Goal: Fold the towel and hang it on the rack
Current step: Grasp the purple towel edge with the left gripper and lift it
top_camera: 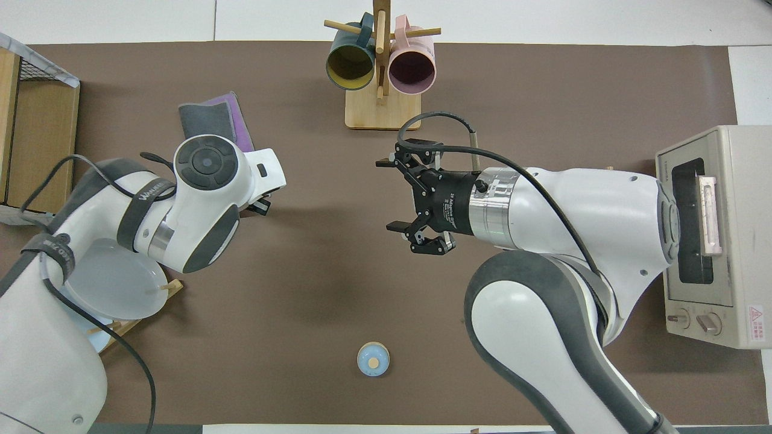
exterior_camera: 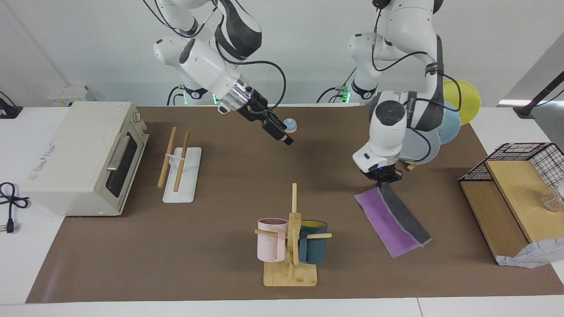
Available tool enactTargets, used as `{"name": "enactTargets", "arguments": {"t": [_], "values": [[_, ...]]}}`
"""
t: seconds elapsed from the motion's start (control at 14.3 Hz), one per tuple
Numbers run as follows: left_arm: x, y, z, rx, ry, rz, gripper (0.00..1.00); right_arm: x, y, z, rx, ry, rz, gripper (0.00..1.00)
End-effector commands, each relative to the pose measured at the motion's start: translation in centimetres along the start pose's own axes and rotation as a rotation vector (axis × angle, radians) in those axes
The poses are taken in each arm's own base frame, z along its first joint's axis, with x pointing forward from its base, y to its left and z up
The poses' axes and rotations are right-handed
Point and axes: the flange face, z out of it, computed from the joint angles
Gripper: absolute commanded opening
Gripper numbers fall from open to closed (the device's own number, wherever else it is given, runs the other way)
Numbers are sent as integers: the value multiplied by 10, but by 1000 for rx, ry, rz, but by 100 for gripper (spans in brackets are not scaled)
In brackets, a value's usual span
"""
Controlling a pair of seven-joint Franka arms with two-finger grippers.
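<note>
The towel (exterior_camera: 384, 221) lies between the mug tree and the wooden shelf. One edge is turned over, so a dark grey strip (exterior_camera: 406, 216) lies along the purple face. My left gripper (exterior_camera: 382, 179) is shut on the towel's corner nearest the robots and holds it just above the table. From overhead the left arm covers most of the towel (top_camera: 208, 119) and hides that gripper. The rack (exterior_camera: 181, 174), two wooden rods on a white base, stands in front of the toaster oven. My right gripper (exterior_camera: 282, 134) (top_camera: 389, 196) hangs open over the middle of the table, holding nothing.
A toaster oven (exterior_camera: 83, 158) stands at the right arm's end. The mug tree (exterior_camera: 292, 240) holds two mugs at the table's edge farthest from the robots. A plate stand (exterior_camera: 445, 125), a wooden shelf (exterior_camera: 506, 198) and a patterned cloth (exterior_camera: 533, 258) are at the left arm's end. A small blue knob (top_camera: 373, 359) sits near the robots.
</note>
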Motion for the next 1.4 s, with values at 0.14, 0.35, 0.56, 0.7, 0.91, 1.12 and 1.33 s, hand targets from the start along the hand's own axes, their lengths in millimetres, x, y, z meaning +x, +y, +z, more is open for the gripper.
{"name": "enactTargets", "arguments": {"t": [0.14,0.35,0.56,0.7,0.91,1.12,1.33], "values": [[1,-17,1,-10,23,-98,0,-1,1,0,19,-7,26,100],[-4,-31,-21,-83,16,-181,100,-2,0,0,44,3,56,100],[-11,-89,-32,-285,10,-331,100,-7,2,6,42,3,55,100],[-24,-126,-17,-383,36,-386,100,-8,3,7,41,2,59,100],[-36,-147,20,-475,107,-432,100,-11,3,8,54,6,81,100],[-40,-157,41,-512,127,-464,93,-31,10,19,74,5,108,100],[-29,-168,52,-543,156,-519,84,-35,20,38,62,16,107,100]]}}
